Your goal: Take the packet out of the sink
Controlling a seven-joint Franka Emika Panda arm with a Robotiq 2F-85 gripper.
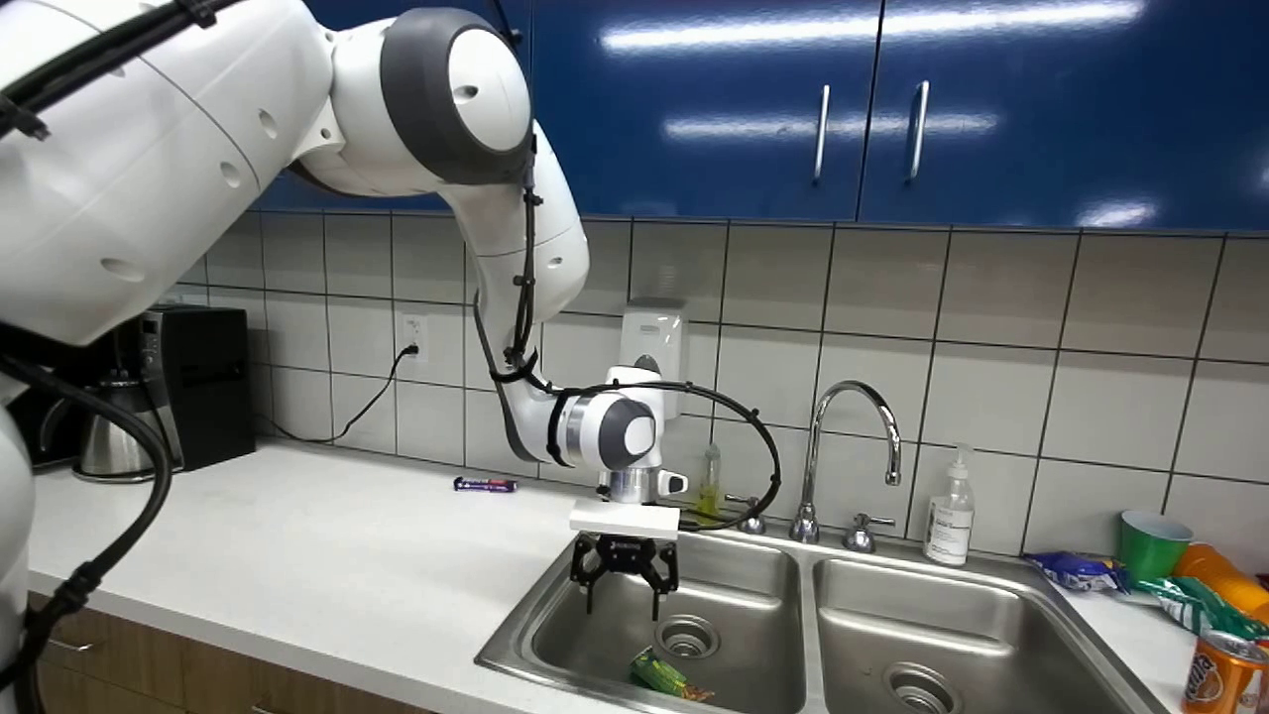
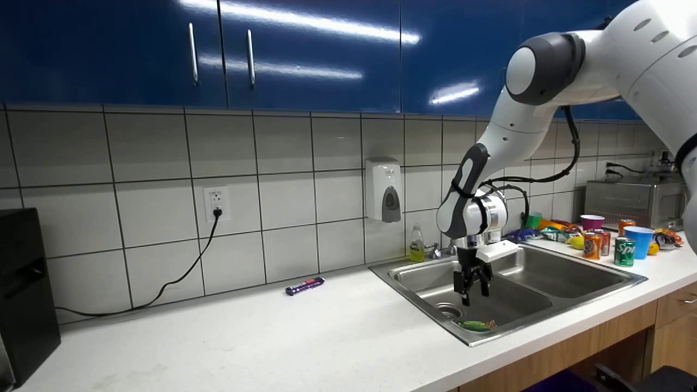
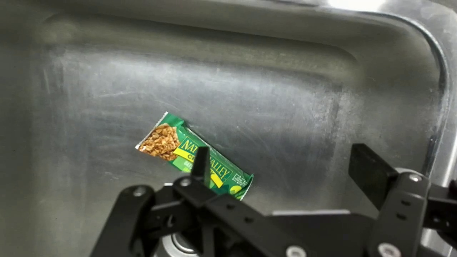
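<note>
The gripper [image 1: 623,609] hangs unclenched, jaws wide apart, over one basin [image 1: 758,630] of the sink [image 1: 809,615]; on that basin's floor the green packet [image 3: 187,150] lies near the drain [image 1: 687,637]. At the back, a clear bottle [image 2: 416,235] holds yellow liquid [image 2: 416,254]; beyond the second basin [image 1: 922,615] sits a green cup [image 1: 1148,553].

White glare streaks on cabinets [image 1: 753,84] in both exterior views. Wrist view: sink [image 3: 228,89] dim at left, blown-out highlight top right.

Glossy blue cupboards [image 1: 753,89]; pale tiled wall [image 2: 286,198]; white counter [image 1: 327,555] above brown drawers [image 1: 129,654].
</note>
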